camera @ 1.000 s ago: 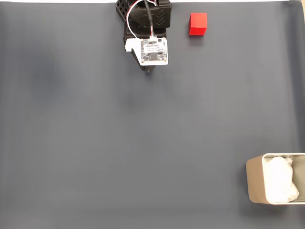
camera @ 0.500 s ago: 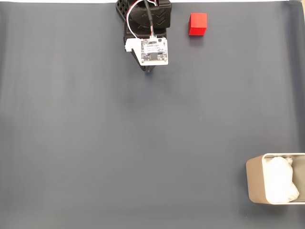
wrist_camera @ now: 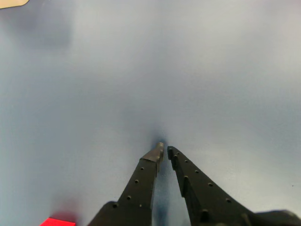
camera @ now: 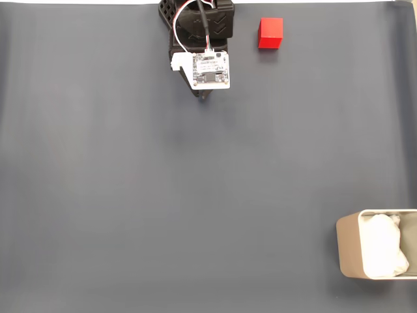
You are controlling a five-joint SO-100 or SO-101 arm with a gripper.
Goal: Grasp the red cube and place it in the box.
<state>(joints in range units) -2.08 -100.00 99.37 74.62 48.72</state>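
The red cube rests on the dark mat near the top edge of the fixed view, to the right of the arm. A corner of the red cube pokes in at the bottom left of the wrist view. My gripper is shut with nothing between its black fingers, tips close over the mat. In the fixed view the gripper sits under a white circuit board, left of the cube and apart from it. The beige box with white lining stands at the bottom right; its corner shows at the wrist view's top left.
A dark grey-blue mat covers the whole table. The arm's black base stands at the top centre edge. The box is cut off by the fixed view's right edge.
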